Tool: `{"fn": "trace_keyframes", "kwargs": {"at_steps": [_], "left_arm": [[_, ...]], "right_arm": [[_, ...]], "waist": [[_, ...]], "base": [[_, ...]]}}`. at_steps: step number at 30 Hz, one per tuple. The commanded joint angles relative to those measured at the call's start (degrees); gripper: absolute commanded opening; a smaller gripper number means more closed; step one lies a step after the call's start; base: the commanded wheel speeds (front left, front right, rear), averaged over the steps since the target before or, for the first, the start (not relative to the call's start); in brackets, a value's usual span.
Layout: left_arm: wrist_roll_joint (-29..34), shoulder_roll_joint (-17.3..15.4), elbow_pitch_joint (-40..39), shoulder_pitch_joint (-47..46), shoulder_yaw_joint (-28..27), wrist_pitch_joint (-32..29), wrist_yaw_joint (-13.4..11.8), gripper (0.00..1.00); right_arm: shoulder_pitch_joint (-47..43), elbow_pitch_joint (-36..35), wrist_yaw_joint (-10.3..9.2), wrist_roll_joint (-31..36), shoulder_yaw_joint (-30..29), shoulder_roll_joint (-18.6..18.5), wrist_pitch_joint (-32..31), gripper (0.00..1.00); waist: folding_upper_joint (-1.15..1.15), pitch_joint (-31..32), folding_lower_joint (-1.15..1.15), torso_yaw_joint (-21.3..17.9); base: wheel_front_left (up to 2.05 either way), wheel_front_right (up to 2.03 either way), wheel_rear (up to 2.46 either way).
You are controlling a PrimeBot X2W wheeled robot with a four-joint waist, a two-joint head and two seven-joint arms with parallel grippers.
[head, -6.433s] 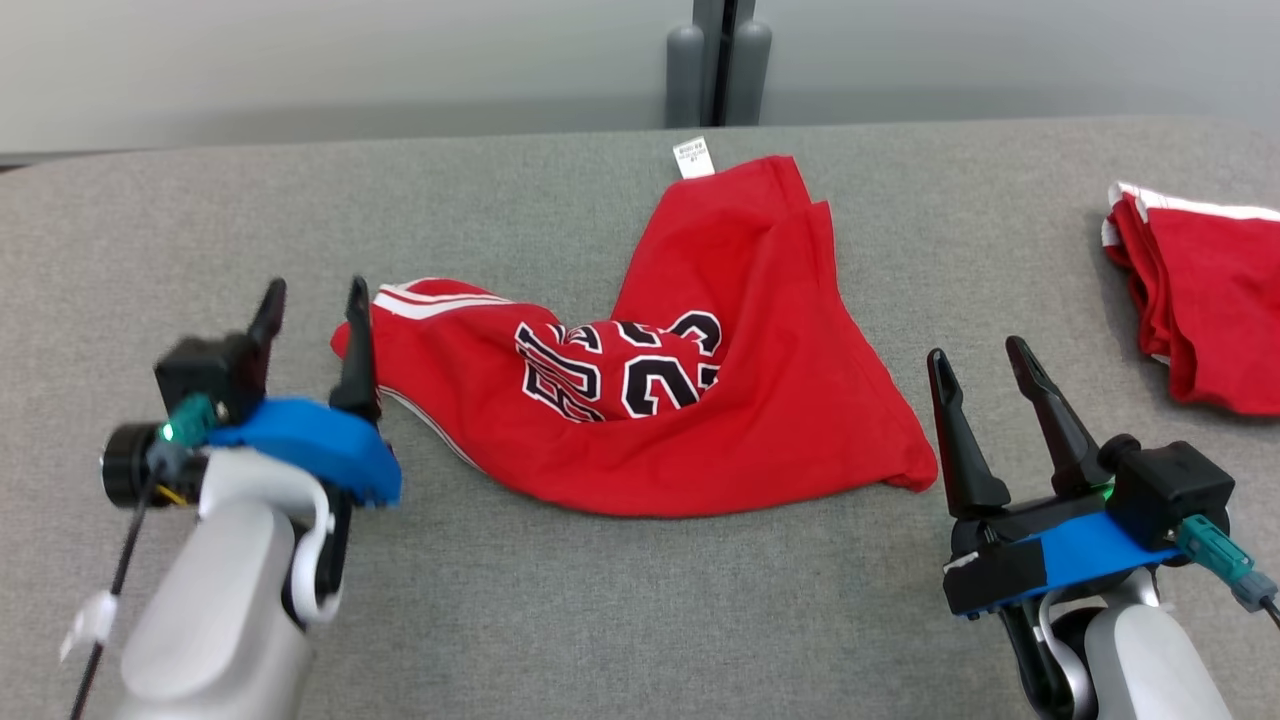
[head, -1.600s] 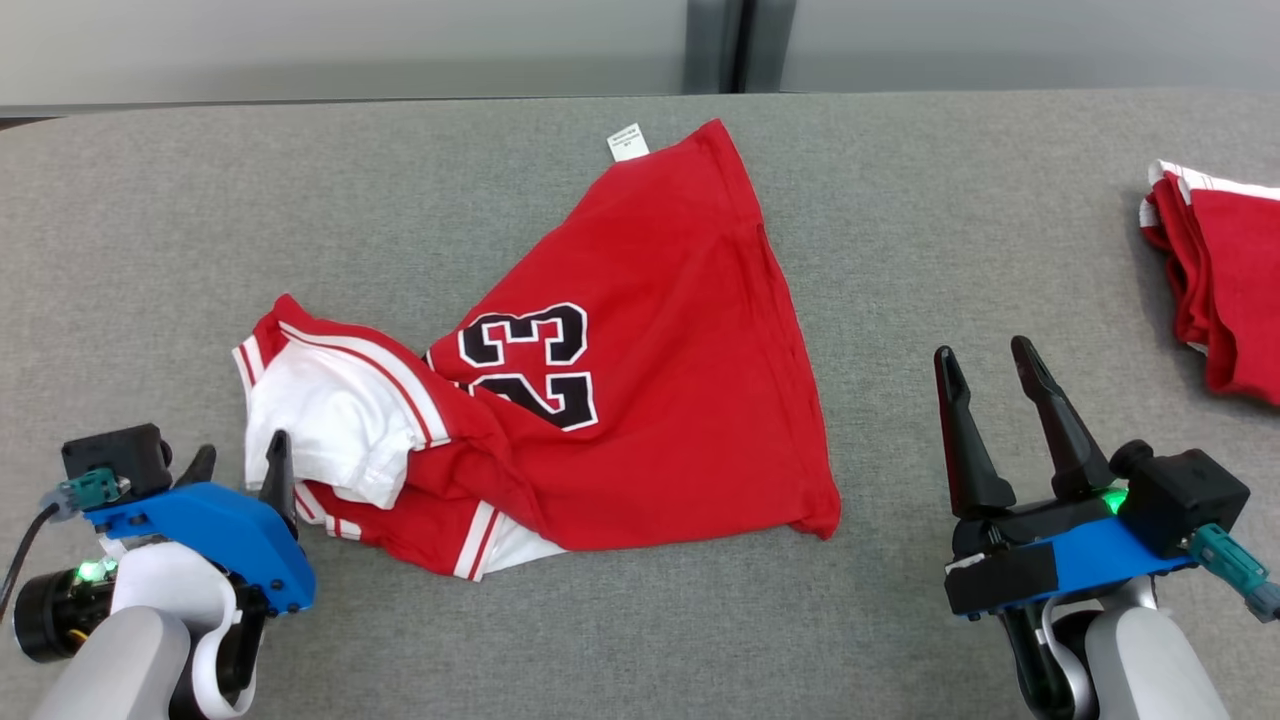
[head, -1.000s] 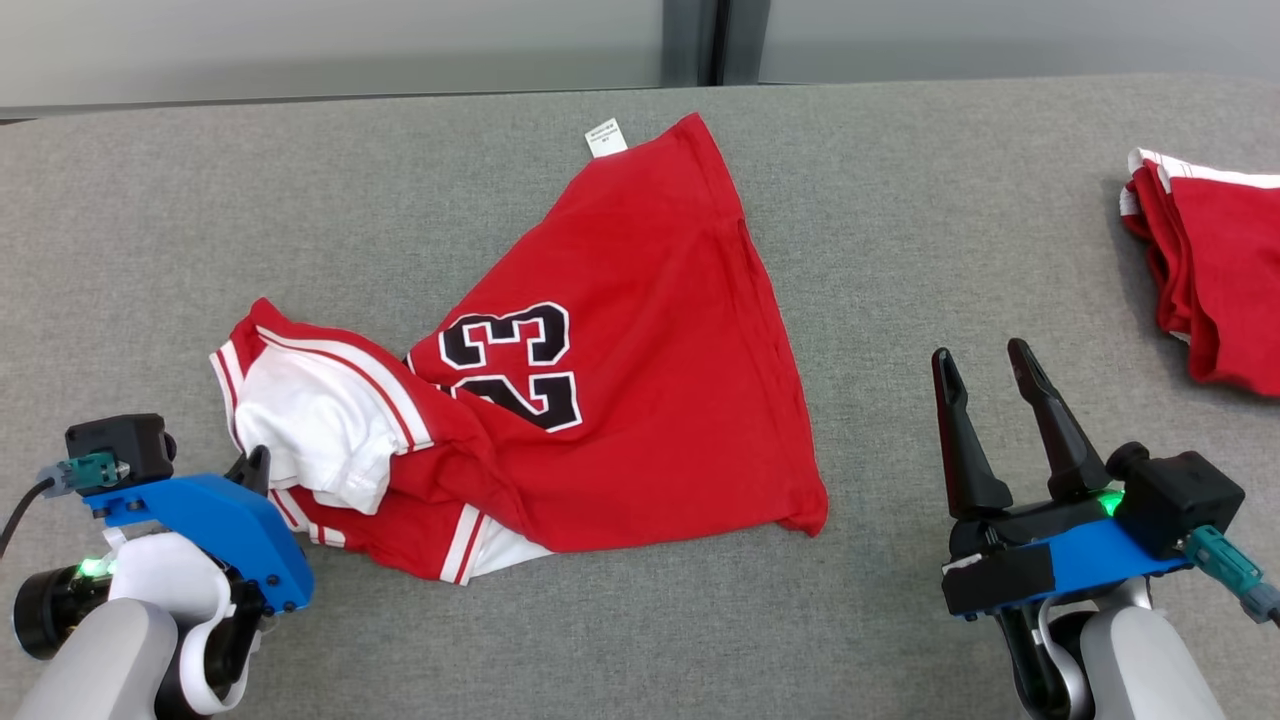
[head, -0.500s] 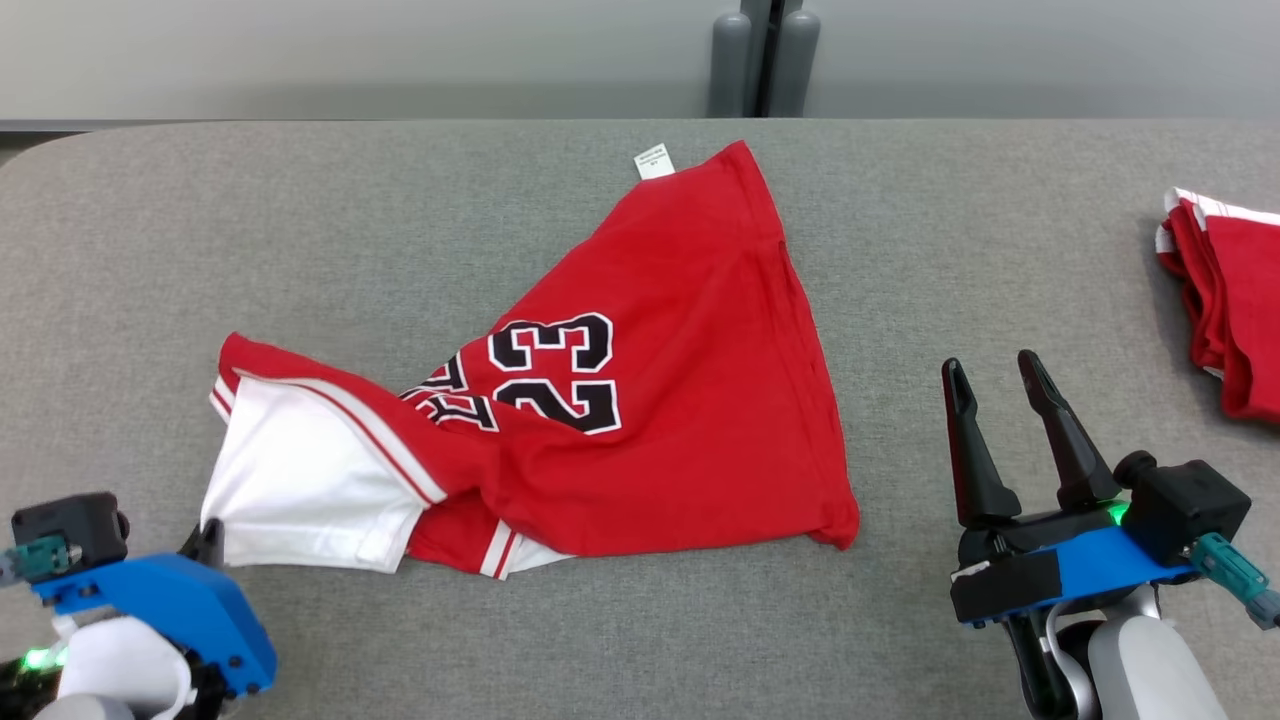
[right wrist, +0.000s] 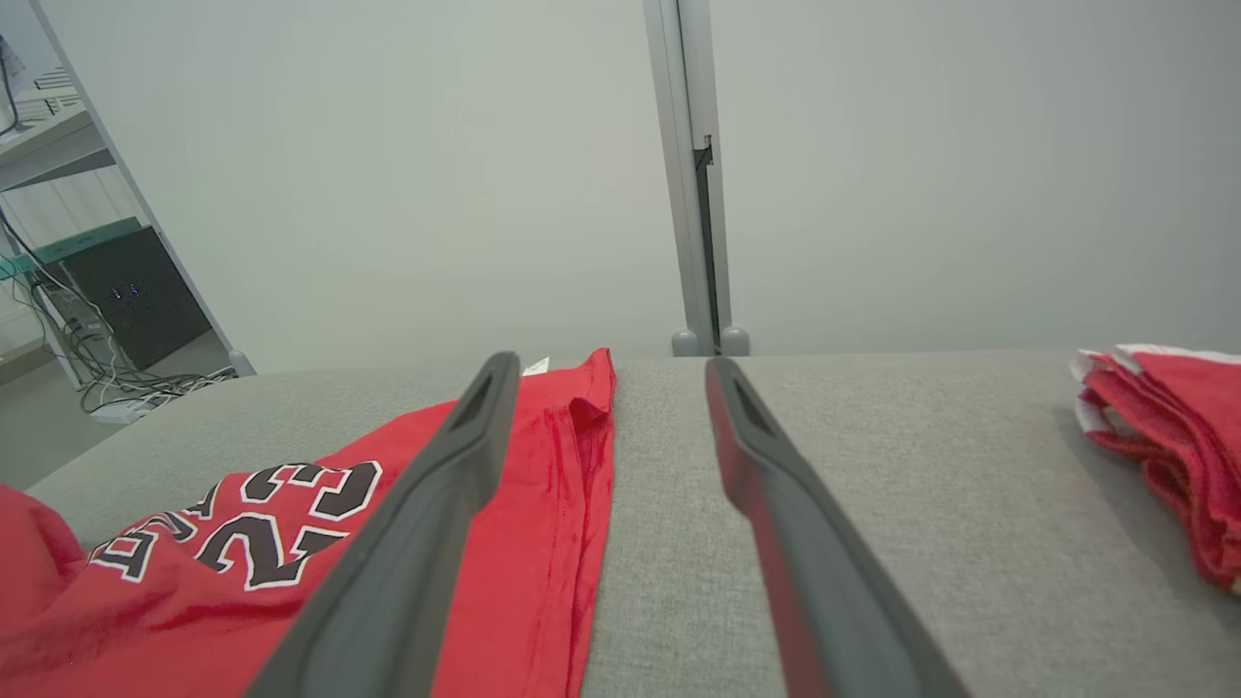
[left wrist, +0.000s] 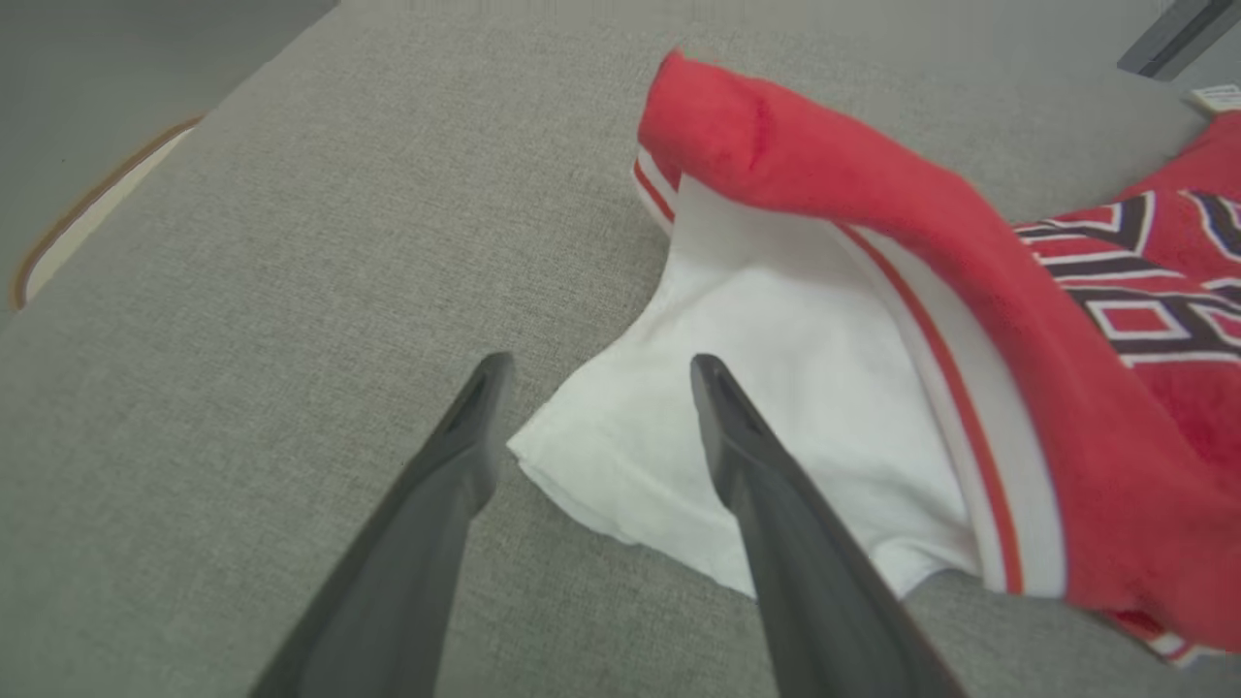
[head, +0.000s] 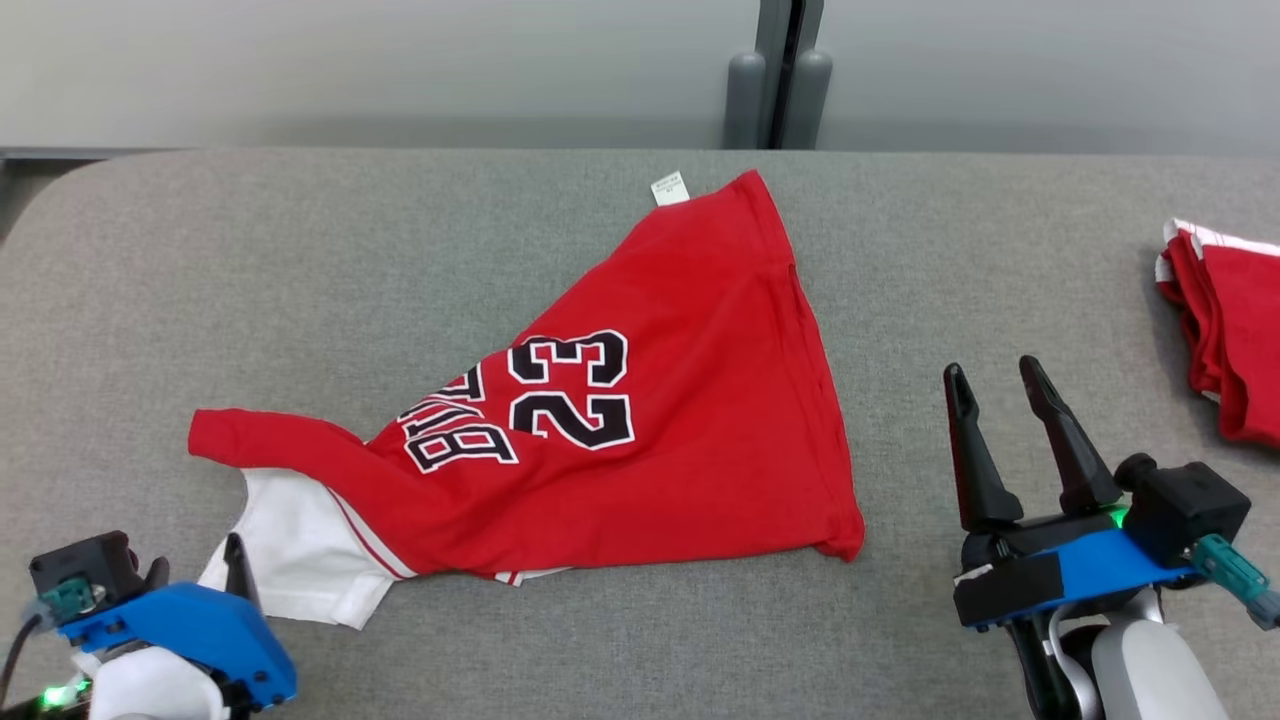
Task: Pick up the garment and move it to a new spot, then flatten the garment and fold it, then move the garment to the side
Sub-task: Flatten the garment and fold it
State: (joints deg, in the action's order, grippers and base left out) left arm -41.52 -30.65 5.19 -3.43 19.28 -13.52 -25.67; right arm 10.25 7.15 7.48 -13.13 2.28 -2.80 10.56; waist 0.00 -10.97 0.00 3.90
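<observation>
The red garment (head: 650,420) lies partly spread and creased at the centre of the grey table (head: 300,260). Its hem corner, with a small white tag (head: 668,188), points toward 12 o'clock and its white sleeve (head: 290,560) toward 8 o'clock, and the black "23" print (head: 570,390) faces up. The left gripper (head: 195,572), at 7 o'clock in the head view, has its fingers wide apart and holds nothing. In the left wrist view the sleeve's corner lies on the table between the fingertips; contact cannot be told. The right gripper (head: 990,368), at 4 o'clock, is likewise wide open and empty, near the garment's lower corner but apart from it. A folded red pile (head: 1225,330) lies at 3 o'clock, well apart.
</observation>
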Motion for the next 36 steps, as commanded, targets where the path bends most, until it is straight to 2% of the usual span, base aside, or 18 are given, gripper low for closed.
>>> {"fn": "trace_keyframes", "kwargs": {"at_steps": [1,5,8,13,17,22,27,35,36], "left_arm": [[-0.60,1.07,0.13,0.18,-0.49,1.58,0.24,1.00],[0.01,4.62,0.04,0.03,-1.49,9.70,1.45,1.00],[-0.60,8.06,-0.15,0.60,-1.58,17.30,4.84,1.00],[1.54,10.72,1.52,1.50,-1.04,27.05,10.31,1.00],[5.60,12.55,0.68,2.84,-1.82,28.70,13.45,1.00],[11.79,15.80,-1.89,6.36,-5.94,28.72,18.31,1.00],[15.82,18.38,-1.69,9.34,-9.10,28.74,22.06,1.00],[19.75,21.46,-0.45,12.24,-13.13,28.75,25.47,1.00],[21.15,22.51,-0.15,12.41,-14.61,28.75,26.70,1.00]], "right_arm": [[-0.92,0.08,0.03,0.35,-0.42,-0.18,-0.16,1.00],[-2.37,-0.10,0.03,0.62,-1.64,-0.20,-0.63,1.00],[-3.69,-0.11,0.03,1.03,-2.76,-0.20,-0.91,1.00],[-5.38,0.84,0.03,1.24,-3.87,-0.16,-1.27,1.00],[-6.62,1.94,0.03,2.12,-3.96,-0.19,-1.77,1.00],[-7.77,2.99,0.03,3.24,-2.88,-0.20,-2.17,1.00],[-8.69,3.72,0.03,2.95,-2.41,-0.20,-2.42,1.00],[-9.09,3.28,0.03,2.33,-1.92,-0.19,-2.83,1.00],[-9.10,3.03,0.03,2.13,-1.81,-0.19,-3.01,1.00]], "waist": [[0.00,0.69,0.00,-0.15],[0.00,2.88,0.00,0.03],[0.00,4.39,0.00,-0.05],[0.00,6.86,0.00,-0.64],[0.00,8.63,0.00,-1.31],[0.00,10.66,0.00,-2.29],[0.00,11.51,0.00,-3.28],[0.00,11.64,0.00,-4.07],[0.00,11.49,0.00,-3.95]], "base": [[0.00,0.00,0.00],[0.00,0.00,0.00],[0.00,0.00,0.00],[0.00,0.00,0.00],[0.00,0.00,0.00],[0.00,0.00,0.00],[0.00,0.00,0.00],[0.00,0.00,0.00],[0.00,0.00,0.00]]}}
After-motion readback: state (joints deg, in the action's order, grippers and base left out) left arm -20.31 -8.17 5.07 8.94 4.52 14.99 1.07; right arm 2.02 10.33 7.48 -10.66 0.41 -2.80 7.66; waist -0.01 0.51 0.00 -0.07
